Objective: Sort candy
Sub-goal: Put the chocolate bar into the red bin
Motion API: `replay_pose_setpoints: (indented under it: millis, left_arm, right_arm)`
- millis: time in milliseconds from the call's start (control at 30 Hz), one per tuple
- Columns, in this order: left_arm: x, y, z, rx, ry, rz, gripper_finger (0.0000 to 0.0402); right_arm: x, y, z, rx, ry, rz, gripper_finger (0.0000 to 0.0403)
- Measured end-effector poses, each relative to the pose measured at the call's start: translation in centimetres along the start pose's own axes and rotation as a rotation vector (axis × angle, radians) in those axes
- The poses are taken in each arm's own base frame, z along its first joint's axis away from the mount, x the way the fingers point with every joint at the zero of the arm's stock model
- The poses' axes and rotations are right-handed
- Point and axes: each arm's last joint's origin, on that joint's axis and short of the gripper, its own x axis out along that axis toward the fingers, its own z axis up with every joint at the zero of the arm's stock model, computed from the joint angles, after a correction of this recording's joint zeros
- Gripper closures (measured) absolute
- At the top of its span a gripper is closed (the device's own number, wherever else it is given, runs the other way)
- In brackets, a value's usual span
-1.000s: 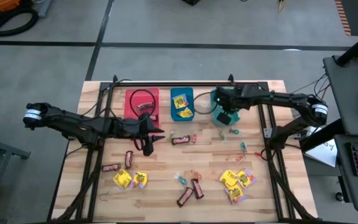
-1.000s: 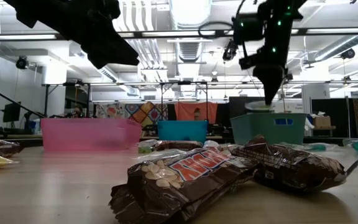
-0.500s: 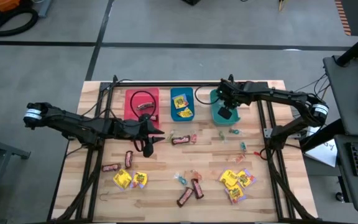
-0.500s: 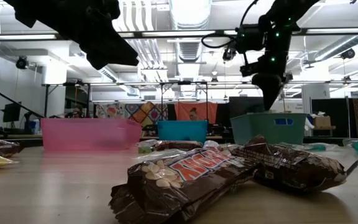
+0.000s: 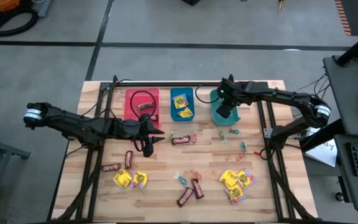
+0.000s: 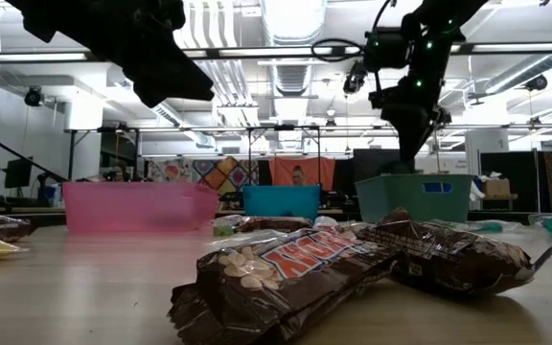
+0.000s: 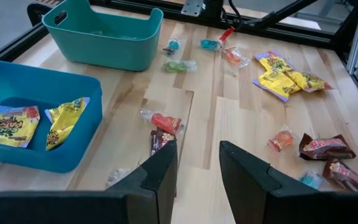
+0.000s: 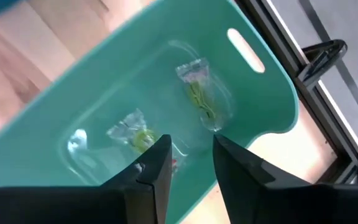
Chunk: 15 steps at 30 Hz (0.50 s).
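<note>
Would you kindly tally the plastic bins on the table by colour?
Red bin: 1
Blue bin: 1
Teal bin: 1
Total: 3

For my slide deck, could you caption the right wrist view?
Right gripper, fingers open, hovers over the teal bin holding a few clear-wrapped candies.
</note>
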Motion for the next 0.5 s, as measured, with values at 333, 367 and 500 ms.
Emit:
replay_pose_setpoints:
  millis: [333, 367, 500]
  left_arm:
    - [2.4, -0.6, -0.3, 0.025, -0.044, -0.017, 0.0297]
    - [2.8, -0.6, -0.4, 0.026, -0.05, -0.019, 0.0297]
    - [4.4, -0.8, -1.0, 0.052, -0.049, -0.021, 0.0297]
  right_arm:
    - [-3.9, 2.2, -0.9, -0.048, -0.14, 0.066, 0.0305]
    - [-4.2, 2.5, -1.1, -0.049, -0.151, 0.074, 0.0305]
    - [-5.3, 3.7, -1.6, -0.073, -0.184, 0.11, 0.0303]
